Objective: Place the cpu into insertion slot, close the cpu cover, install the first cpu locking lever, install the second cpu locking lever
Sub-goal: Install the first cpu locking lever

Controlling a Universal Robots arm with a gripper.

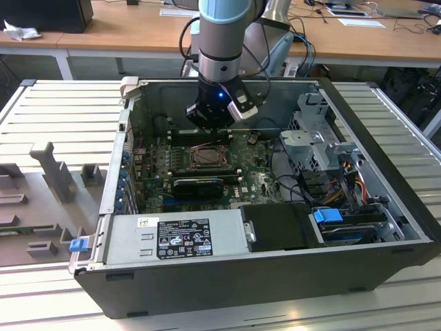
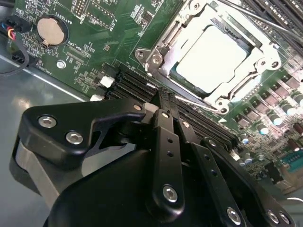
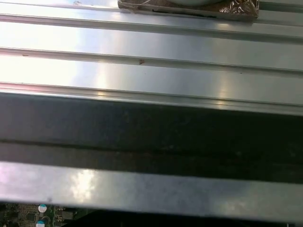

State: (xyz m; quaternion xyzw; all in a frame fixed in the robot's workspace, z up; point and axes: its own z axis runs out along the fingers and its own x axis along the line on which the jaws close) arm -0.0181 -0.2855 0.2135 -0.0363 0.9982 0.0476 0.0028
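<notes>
Inside the open computer case (image 1: 386, 200), the gripper (image 2: 165, 101), jaws pressed together and empty, hovers beside the insertion slot (image 2: 161, 56), where the cpu (image 2: 213, 54) lies under the cpu cover (image 2: 251, 61).

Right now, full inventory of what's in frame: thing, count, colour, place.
computer case: 1, dark grey, open, on ribbed metal table
circuit board: 1, green, on case floor
insertion slot: 1, dark frame, mid-board
cpu: 1, pale silver, seated in slot
cpu cover: 1, silvery, down around the cpu
coin battery: 1, silver, on board
memory slots: several, black, beside socket
power supply: 1, grey, near wall of case
wooden desks: behind
gripper: 1, black, above board just beyond the socket; fingers look closed, holding nothing
</notes>
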